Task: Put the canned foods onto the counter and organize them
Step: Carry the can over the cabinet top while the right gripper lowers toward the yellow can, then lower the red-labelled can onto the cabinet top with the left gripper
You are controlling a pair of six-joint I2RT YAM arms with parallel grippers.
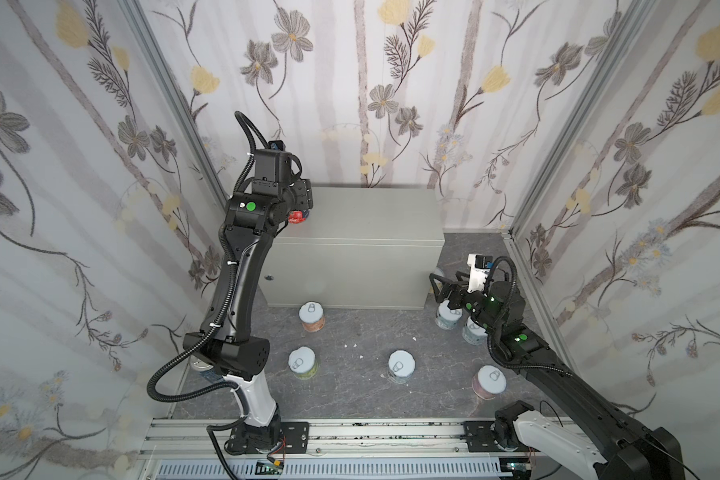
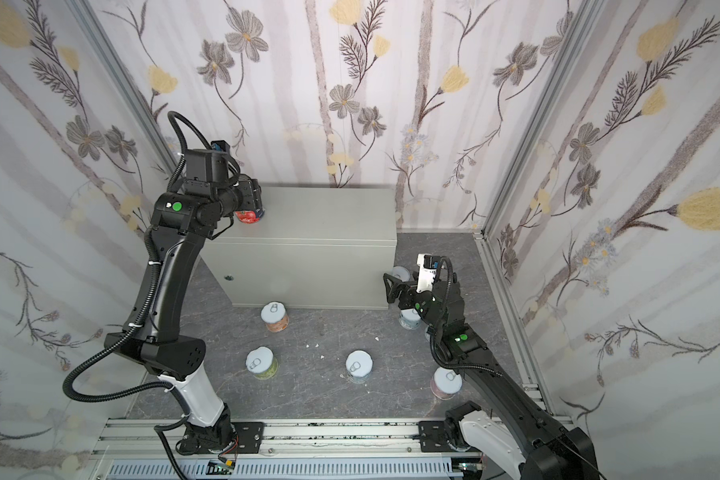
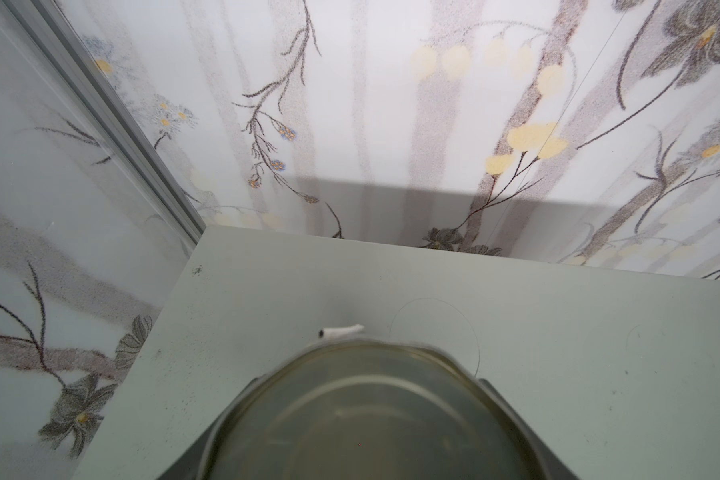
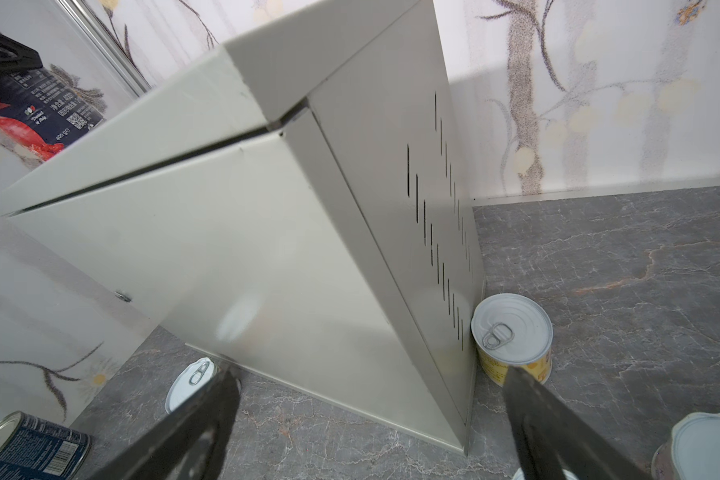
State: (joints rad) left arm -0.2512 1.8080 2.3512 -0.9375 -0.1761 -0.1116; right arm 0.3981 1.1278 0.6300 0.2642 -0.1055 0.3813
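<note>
- In both top views, the left fingers (image 1: 305,201) are clenched on a tall tin (image 1: 298,217) with a dark blue label and a red tomato print. It is at the left end of the flat top of the large light grey metal box (image 1: 371,216). Whether the tin rests on the top or hangs just above it cannot be told.
- The right fingers (image 1: 434,284) stand spread and empty beside the box's right front corner, above the dark grey marbled worktop (image 1: 362,345).
- Four short tins with pale pull-tab lids stand well apart on the worktop in front of the box: orange-labelled (image 1: 312,316), green-labelled (image 1: 303,362), blue-and-white (image 1: 401,365) and pink-labelled (image 1: 490,380). Two more (image 1: 447,316) sit partly under the right arm.
- A second tall tin (image 1: 202,368) shows behind the left arm at the worktop's left edge.
- In the left wrist view, the held tin's round metal top (image 3: 362,415) fills the lower frame with a finger at each side. It lies over the box top (image 3: 578,332), near the rear corner.
- In the right wrist view, the dark right fingers (image 4: 208,415) are parted wide with nothing between them. A yellow-labelled short tin (image 4: 512,332) stands just beside the box's slotted end wall (image 4: 391,166). The held tall tin (image 4: 46,120) is visible at the far end of the box top.
</note>
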